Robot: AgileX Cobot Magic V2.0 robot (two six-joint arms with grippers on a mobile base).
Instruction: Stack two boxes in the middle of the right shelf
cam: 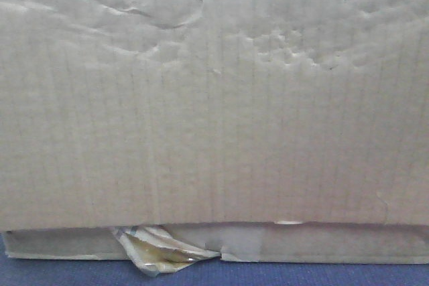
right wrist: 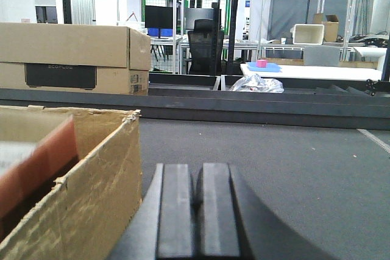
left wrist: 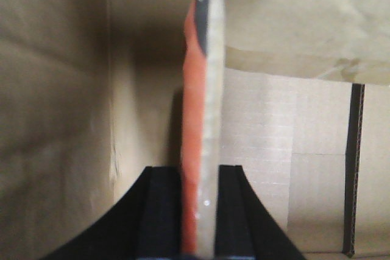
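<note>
Front view: we see a carton's flap hanging down over its side [cam: 322, 244], with the bottom strip of that side showing below. Torn tape [cam: 161, 251] hangs left of centre, over the blue surface [cam: 268, 274].
Left wrist: left gripper [left wrist: 198, 178] clamped on an upright orange-faced panel [left wrist: 210, 89].
Right wrist: right gripper [right wrist: 195, 187] pressed together, empty, over the grey surface [right wrist: 274, 150]; open carton [right wrist: 91, 175] at its left.

One cardboard carton fills the front view: its folded-down flap [cam: 214, 98] and, directly beneath the flap, the lower strip of its side bearing one curl of torn tape [cam: 161, 251]. The right wrist view shows one open carton [right wrist: 91, 175], one black-labelled closed carton [right wrist: 73, 53], one office chair [right wrist: 204, 44], one pink block [right wrist: 261, 63] and one plastic bag [right wrist: 256, 83].
</note>
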